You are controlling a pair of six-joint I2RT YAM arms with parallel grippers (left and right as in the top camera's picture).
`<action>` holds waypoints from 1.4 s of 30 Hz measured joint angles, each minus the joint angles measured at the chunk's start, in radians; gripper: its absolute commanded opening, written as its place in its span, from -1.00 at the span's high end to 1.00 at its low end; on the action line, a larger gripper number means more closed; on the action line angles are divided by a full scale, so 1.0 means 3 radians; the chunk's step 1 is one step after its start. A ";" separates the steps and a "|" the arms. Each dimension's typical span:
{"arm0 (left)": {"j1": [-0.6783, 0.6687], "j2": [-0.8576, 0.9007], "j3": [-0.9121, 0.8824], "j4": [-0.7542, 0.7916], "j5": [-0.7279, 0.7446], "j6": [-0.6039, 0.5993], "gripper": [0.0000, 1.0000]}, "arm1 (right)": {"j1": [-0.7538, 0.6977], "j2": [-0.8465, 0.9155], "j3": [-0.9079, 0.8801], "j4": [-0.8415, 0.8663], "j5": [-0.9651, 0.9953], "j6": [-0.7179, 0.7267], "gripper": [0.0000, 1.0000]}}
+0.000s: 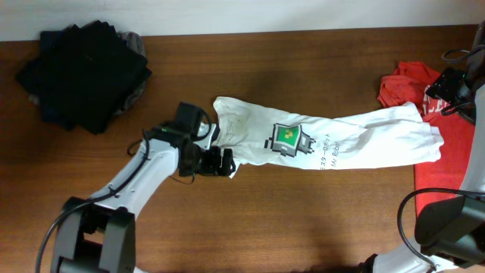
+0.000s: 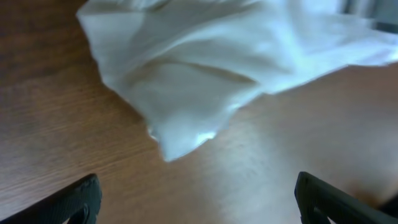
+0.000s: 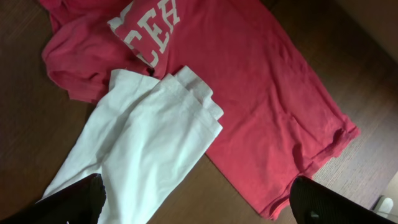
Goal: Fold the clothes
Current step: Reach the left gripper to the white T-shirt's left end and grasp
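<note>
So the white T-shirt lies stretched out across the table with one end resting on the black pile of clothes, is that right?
Not quite. That end of the white T-shirt rests on the red T-shirt, as the right wrist view shows. In the overhead view the black pile sits apart from it, near the far corner. The rest is right: the shirt lies stretched out.

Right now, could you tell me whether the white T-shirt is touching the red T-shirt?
Touching. The right wrist view shows the white T-shirt lying partly over the red T-shirt.
</note>
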 measured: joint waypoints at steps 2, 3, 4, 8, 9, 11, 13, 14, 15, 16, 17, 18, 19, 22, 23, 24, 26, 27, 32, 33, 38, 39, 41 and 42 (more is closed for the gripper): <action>-0.0005 0.0011 -0.0094 0.0173 -0.0081 -0.0158 -0.98 | 0.0000 0.0000 0.0000 0.0001 0.0000 0.0000 -0.97; -0.0005 0.0017 -0.0107 0.0223 -0.0104 -0.0200 -0.96 | 0.0000 0.0000 0.0000 0.0001 0.0000 0.0001 -0.97; -0.0005 0.0019 -0.0114 0.0294 -0.0136 -0.0254 -0.90 | 0.0000 0.0000 0.0000 0.0001 0.0000 0.0000 -0.97; -0.0005 0.0019 -0.0117 0.0425 -0.0178 -0.0350 -0.54 | 0.0000 0.0000 0.0000 0.0001 0.0000 0.0000 -0.97; -0.0005 0.0019 -0.0117 0.0434 -0.0179 -0.0359 -0.49 | 0.0000 0.0000 0.0000 0.0001 0.0000 0.0003 -0.97; -0.0005 0.0019 -0.0117 0.0435 -0.0188 -0.0385 -0.41 | 0.0000 0.0000 0.0000 0.0001 0.0000 0.0000 -0.97; -0.0005 0.0019 -0.0117 0.0435 -0.0188 -0.0390 -0.22 | 0.0000 0.0000 0.0000 0.0001 0.0000 0.0003 -0.97; -0.0005 0.0019 -0.0117 0.0435 -0.0186 -0.0412 -0.22 | 0.0000 0.0000 0.0000 0.0001 0.0000 0.0000 -0.97; -0.0005 0.0019 -0.0117 0.0435 -0.0186 -0.0426 -0.22 | 0.0000 0.0000 0.0000 0.0001 0.0000 0.0001 -0.97; -0.0011 0.0019 -0.0117 0.0435 -0.0187 -0.0437 -0.22 | 0.0000 0.0000 0.0000 0.0001 0.0000 0.0001 -0.97; -0.0019 0.0019 -0.0117 0.0437 -0.0186 -0.0441 -0.22 | 0.0000 0.0000 0.0000 0.0001 0.0000 -0.0001 -0.97; -0.0029 0.0019 -0.0117 0.0441 -0.0187 -0.0449 -0.22 | 0.0000 0.0000 0.0000 0.0001 0.0000 0.0001 -0.97; -0.0039 0.0019 -0.0117 0.0445 -0.0187 -0.0449 -0.22 | 0.0000 0.0000 0.0000 0.0001 0.0000 0.0003 -0.97; -0.0051 0.0022 -0.0117 0.0459 -0.0187 -0.0451 -0.22 | 0.0000 0.0000 0.0000 0.0001 0.0000 0.0001 -0.97; -0.0051 0.0028 -0.0117 0.0479 -0.0187 -0.0451 -0.22 | 0.0000 0.0000 0.0000 0.0001 0.0000 0.0000 -0.97; -0.0051 0.0046 -0.0117 0.0523 -0.0186 -0.0453 -0.15 | 0.0000 0.0000 0.0000 0.0001 0.0000 0.0000 -0.97; -0.0051 0.0104 -0.0117 0.0610 -0.0186 -0.0472 0.17 | 0.0000 0.0000 0.0000 0.0001 0.0000 0.0001 -0.97; -0.0051 0.0148 -0.0117 0.0659 -0.0186 -0.0478 0.35 | 0.0000 0.0000 0.0000 0.0001 0.0000 0.0001 -0.97; -0.0051 0.0189 -0.0117 0.0764 -0.0161 -0.0510 0.83 | 0.0000 0.0000 0.0000 0.0001 0.0000 0.0001 -0.97; -0.0051 0.0189 -0.0117 0.0760 -0.0159 -0.0515 0.99 | 0.0000 0.0000 0.0000 0.0001 0.0000 0.0001 -0.97; -0.0051 0.0189 -0.0117 0.0740 -0.0132 -0.0512 0.98 | 0.0000 0.0000 0.0000 0.0001 0.0000 0.0001 -0.97; -0.0051 0.0189 -0.0117 0.0713 -0.0127 -0.0512 0.98 | 0.0000 0.0000 0.0000 0.0001 0.0000 0.0000 -0.97; -0.0036 0.0178 -0.0116 0.0589 -0.0117 -0.0512 0.98 | 0.0000 0.0000 0.0000 0.0001 0.0000 0.0001 -0.97; -0.0019 0.0163 -0.0114 0.0506 -0.0111 -0.0512 0.99 | 0.0000 0.0000 0.0000 0.0003 0.0000 0.0001 -0.97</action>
